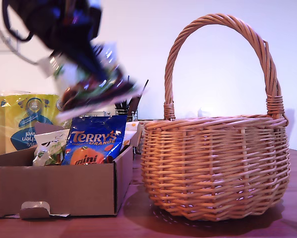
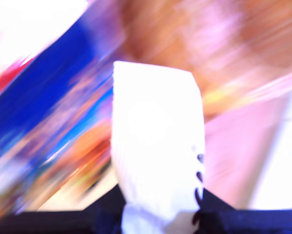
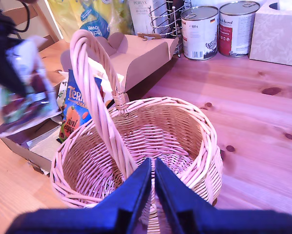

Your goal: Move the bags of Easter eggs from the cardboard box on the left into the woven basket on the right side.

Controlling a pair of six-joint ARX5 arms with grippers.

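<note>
The cardboard box (image 1: 54, 188) stands at the exterior view's left and holds a blue Terry's Orange bag (image 1: 94, 144) and a white-green bag (image 1: 50, 148). Above it, my first gripper (image 1: 91, 74) is shut on a motion-blurred bag of Easter eggs (image 1: 96, 91), which hangs clear of the box. The first wrist view is a smear around the held bag's white end (image 2: 156, 146). The woven basket (image 1: 213, 163) at the exterior view's right looks bare inside (image 3: 151, 136). Above its rim, my second gripper (image 3: 153, 170) is shut on nothing. The held bag (image 3: 24, 92) and the box (image 3: 136, 53) show beside the basket.
A yellow kitchen towel pack (image 1: 24, 124) stands behind the box. On the wooden table beyond the basket are two cans (image 3: 199, 31), a tissue box (image 3: 278, 31) and a wire rack (image 3: 163, 19). The basket's tall handle (image 1: 218, 22) arches over its opening.
</note>
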